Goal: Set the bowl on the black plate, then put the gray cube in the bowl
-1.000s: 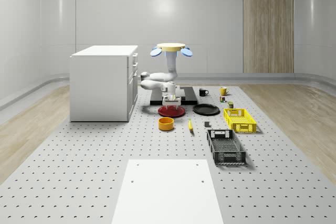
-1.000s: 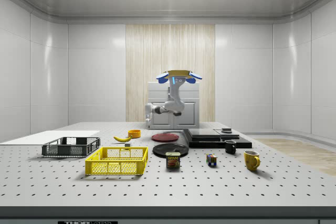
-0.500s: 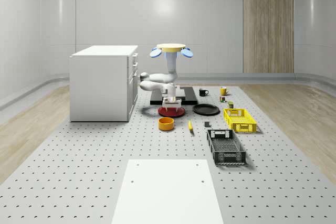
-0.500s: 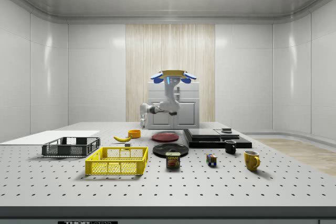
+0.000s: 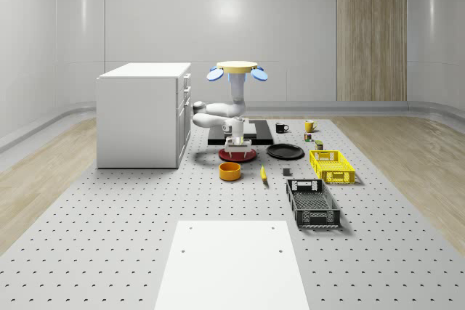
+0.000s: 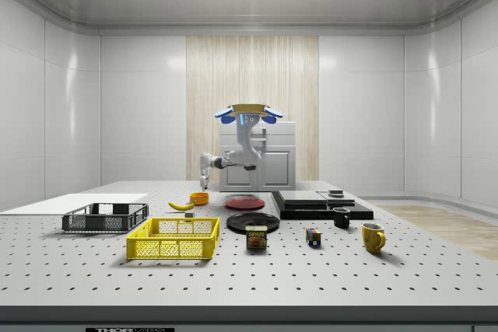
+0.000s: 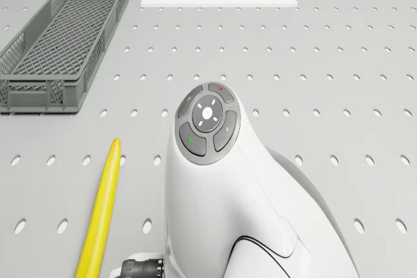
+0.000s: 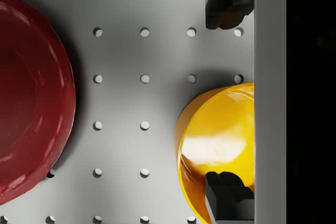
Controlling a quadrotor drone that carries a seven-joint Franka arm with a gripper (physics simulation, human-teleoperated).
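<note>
The orange bowl [image 5: 230, 170] [image 6: 199, 198] [image 8: 220, 140] stands on the perforated table, just in front of a red plate [image 5: 237, 155] [image 8: 29, 93]. The black plate [image 5: 285, 152] [image 6: 253, 221] lies bare to the whole-scene view's right of the red one. A small gray cube [image 5: 287, 173] [image 6: 189, 214] sits near the black crate. The drone [image 5: 236, 69] [image 6: 249, 113] hovers over the red plate. My gripper [image 5: 237, 146] [image 8: 229, 103] hangs open, pointing down, above the near rim of the red plate and the bowl. In the wrist view part of the bowl lies between the two dark fingertips [image 8: 228, 9].
A banana [image 5: 263, 173] [image 7: 101, 213] lies beside the bowl. A dark mesh crate [image 5: 312, 203] [image 7: 58, 43], a yellow crate [image 5: 332, 165], mugs and a can stand to the whole-scene view's right, a black slab behind the red plate. A white cabinet [image 5: 142, 114] stands to the left, a white sheet [image 5: 232, 263] in front.
The drone and arm have shifted toward the side view's left, carrying the gripper from over the red plate toward the orange bowl. Nothing on the table has moved.
</note>
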